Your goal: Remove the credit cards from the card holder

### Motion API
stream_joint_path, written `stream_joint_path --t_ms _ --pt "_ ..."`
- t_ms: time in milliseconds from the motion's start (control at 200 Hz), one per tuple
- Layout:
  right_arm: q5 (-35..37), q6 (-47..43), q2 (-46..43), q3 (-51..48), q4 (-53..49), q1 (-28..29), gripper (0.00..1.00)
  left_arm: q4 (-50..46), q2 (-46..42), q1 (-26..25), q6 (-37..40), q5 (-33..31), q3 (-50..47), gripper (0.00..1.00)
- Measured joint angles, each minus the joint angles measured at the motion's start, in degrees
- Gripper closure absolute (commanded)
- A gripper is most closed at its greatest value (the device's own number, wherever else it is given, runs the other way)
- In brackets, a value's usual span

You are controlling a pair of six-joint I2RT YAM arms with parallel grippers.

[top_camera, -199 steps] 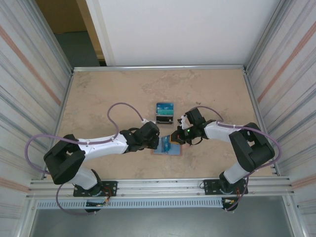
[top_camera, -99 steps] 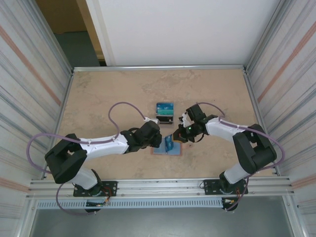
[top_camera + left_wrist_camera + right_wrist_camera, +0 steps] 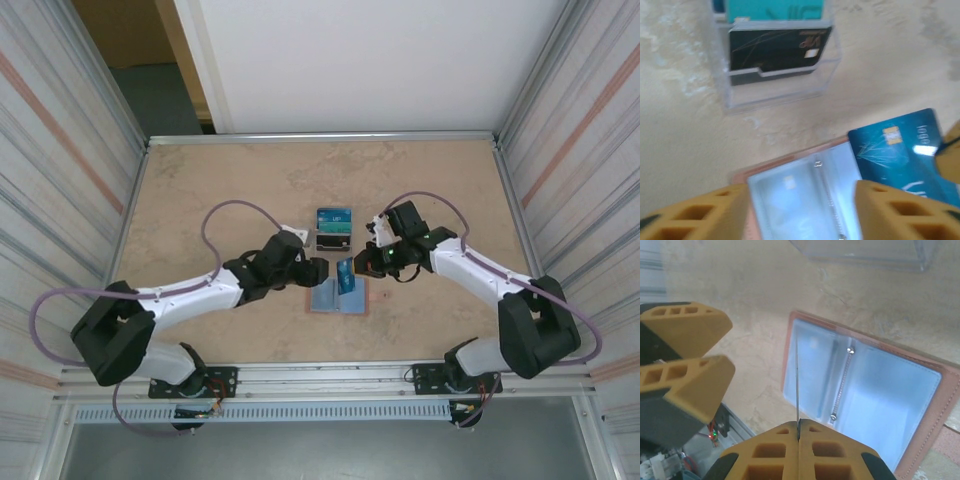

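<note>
right claw [image 3: 798, 432] is clamped on a credit card [image 3: 897, 150] — thin, stiff, slippery, best pinched at its short edge — over the card holder [image 3: 865, 385] on the desk [image 3: 220, 190]; left claw [image 3: 800, 205] spread wide.

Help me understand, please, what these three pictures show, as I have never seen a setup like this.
These are two robot arms bolted at the near edge of a table. The wide picture looks down from above: left arm, right arm. The other two come from a camera on each wrist, so the yellow blocks at the bottom edge are that arm's own fingers. On the table lies an open card holder, and behind it a clear stand with more cards. The right fingers are shut on a blue credit card, seen edge-on in their own camera. The left fingers are open by the holder, holding nothing.
</note>
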Motion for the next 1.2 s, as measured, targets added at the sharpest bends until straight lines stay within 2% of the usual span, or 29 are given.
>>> stream_joint_path --t_ms 60,236,446,727,807,892,997,1092,1203 --pt "-0.02 -1.16 -1.14 0.68 -0.26 0.00 1.00 0.42 -1.16 2.01 3.58 4.76 0.07 0.15" --pt "-1.44 -5.03 -3.50 3.32 -1.09 0.35 1.00 -1.14 -2.21 7.69 13.70 16.96 3.08 0.13" --pt "-2.73 -10.10 -5.86 6.47 -3.15 4.09 1.00 -5.55 -2.16 8.70 25.77 27.69 9.14 0.13" --pt "-3.10 -14.14 -6.19 9.07 -5.11 7.13 1.00 -13.51 0.02 9.57 37.38 37.73 14.23 0.24" --pt "-3.13 -14.45 -6.19 9.07 -5.33 7.23 1.00 -15.47 0.07 9.73 39.15 39.32 14.25 0.31" --pt "-3.32 -14.47 -6.19 9.07 -5.31 7.34 1.00 -17.05 0.07 10.32 40.22 40.59 14.25 0.45" --pt "-4.00 -14.51 -6.19 9.07 -5.31 7.45 1.00 -18.08 0.07 11.45 41.31 41.83 14.25 0.56" --pt "-4.85 -14.67 -6.19 9.07 -5.29 7.56 1.00 -18.32 0.07 12.00 41.44 43.06 14.25 0.69" --pt "-5.40 -14.67 -6.21 9.07 -5.29 7.48 1.00 -18.32 0.28 12.22 41.86 45.57 14.29 0.91"
